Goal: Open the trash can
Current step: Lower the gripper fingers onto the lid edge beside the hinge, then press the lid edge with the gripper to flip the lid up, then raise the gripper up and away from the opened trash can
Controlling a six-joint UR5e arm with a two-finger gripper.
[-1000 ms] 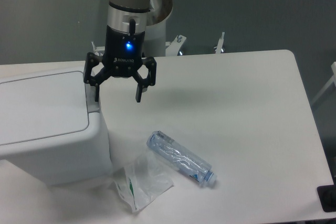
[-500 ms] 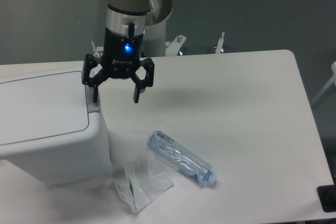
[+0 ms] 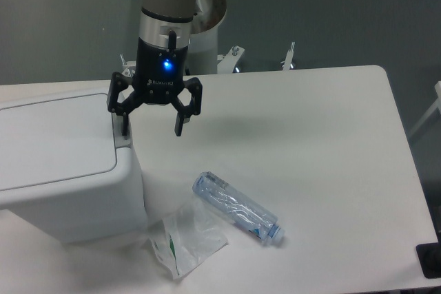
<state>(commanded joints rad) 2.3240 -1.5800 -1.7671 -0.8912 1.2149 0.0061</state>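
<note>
The trash can (image 3: 62,170) is a large white boxy bin at the left of the table, its flat lid (image 3: 52,139) closed. A narrow grey strip (image 3: 122,137) runs along the lid's right edge. My gripper (image 3: 151,127) hangs open and empty just right of the bin's top right corner. Its left fingertip (image 3: 125,126) sits right at the grey strip; whether it touches is unclear. Its right fingertip (image 3: 179,127) is over bare table.
A crushed clear plastic bottle (image 3: 238,207) lies on the white table (image 3: 310,142) in front of the gripper. A crumpled clear plastic bag (image 3: 186,239) lies beside the bin's front right corner. A black object (image 3: 431,261) sits at the table's right front edge.
The gripper has barely moved since a second ago; it has stayed still over the last half second. Nothing else has moved.
</note>
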